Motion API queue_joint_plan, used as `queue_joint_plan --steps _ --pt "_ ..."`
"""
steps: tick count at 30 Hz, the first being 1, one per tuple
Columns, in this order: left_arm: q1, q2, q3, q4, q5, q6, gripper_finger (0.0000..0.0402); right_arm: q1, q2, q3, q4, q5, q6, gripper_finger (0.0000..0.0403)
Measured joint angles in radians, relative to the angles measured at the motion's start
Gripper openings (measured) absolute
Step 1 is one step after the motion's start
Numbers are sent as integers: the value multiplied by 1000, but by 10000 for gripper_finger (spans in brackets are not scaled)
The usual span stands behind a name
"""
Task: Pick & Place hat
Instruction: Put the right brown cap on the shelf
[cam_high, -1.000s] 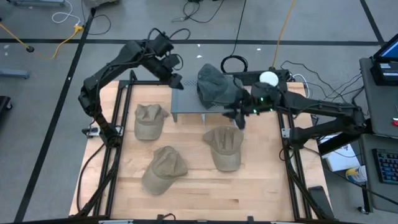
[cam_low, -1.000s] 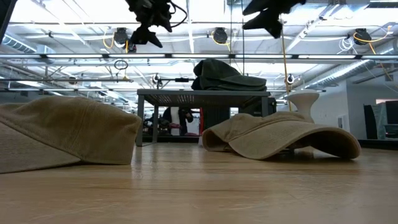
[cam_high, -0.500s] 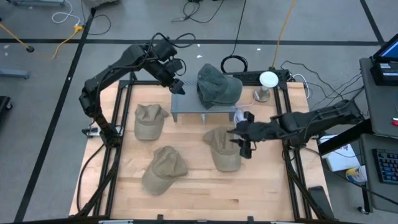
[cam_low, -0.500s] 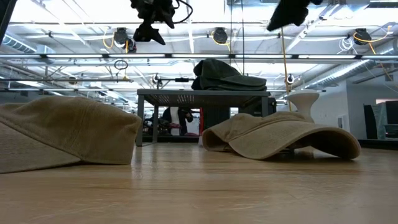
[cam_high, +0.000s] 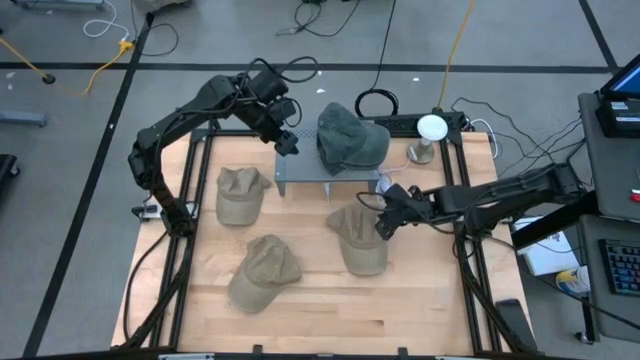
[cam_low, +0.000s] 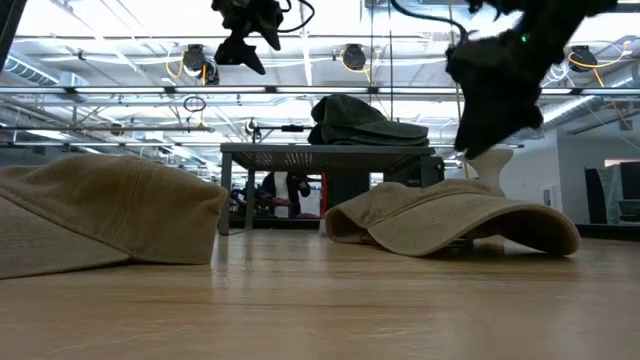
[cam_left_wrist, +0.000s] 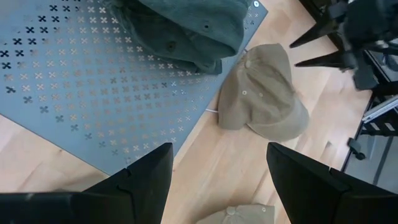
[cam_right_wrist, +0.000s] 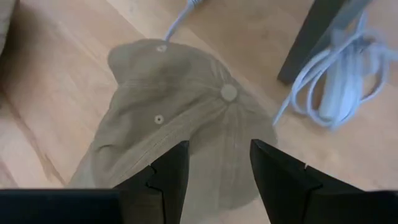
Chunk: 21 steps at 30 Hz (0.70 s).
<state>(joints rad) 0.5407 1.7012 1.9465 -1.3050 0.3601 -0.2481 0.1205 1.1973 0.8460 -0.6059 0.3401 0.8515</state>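
High view: right claw (cam_high: 383, 224) is hovering over the tan cloth cap (cam_high: 361, 238) lying toward the right edge of the wooden table (cam_high: 330, 310), just in front of the grey perforated metal stand (cam_high: 300, 172). This cap looks like the next one to pick. A dark green cap (cam_high: 347, 138) is already resting on the stand. Two more tan caps are waiting: one near the left edge (cam_high: 240, 193), one toward the front edge (cam_high: 265, 271).

Risk, as a judgement: soft crown may collapse or slide if the fingers pinch only a fold, so the cap could slip out on the lift. White cable (cam_right_wrist: 336, 81) is lying beside the cap by the stand's leg; a claw closing off-centre could snag it. Swinging up to the stand might also nudge the green cap off.

Right claw, in its wrist view: fingers (cam_right_wrist: 168, 177) are standing moderately apart, straddling the cap's crown from above, holding nothing; contact with the fabric cannot be told.

Left claw (cam_high: 287, 140) is hanging above the stand's left end, fingers (cam_left_wrist: 143, 183) spread wide, empty, clear of the green cap.
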Motion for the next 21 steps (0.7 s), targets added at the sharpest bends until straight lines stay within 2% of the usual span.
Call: queue_joint_plan --steps 11,16,18,21 --pt "0 0 0 -1 -1 -17 266 -2 -1 -143 114 -10 80 167" --pt "0 0 0 -1 -1 -19 266 -2 0 -209 259 -54 68 163" --pt "0 0 0 -1 -1 -19 266 -2 0 -221 300 -56 64 146" --pt "0 0 0 -1 -1 -25 266 -2 0 -233 310 -58 65 88"
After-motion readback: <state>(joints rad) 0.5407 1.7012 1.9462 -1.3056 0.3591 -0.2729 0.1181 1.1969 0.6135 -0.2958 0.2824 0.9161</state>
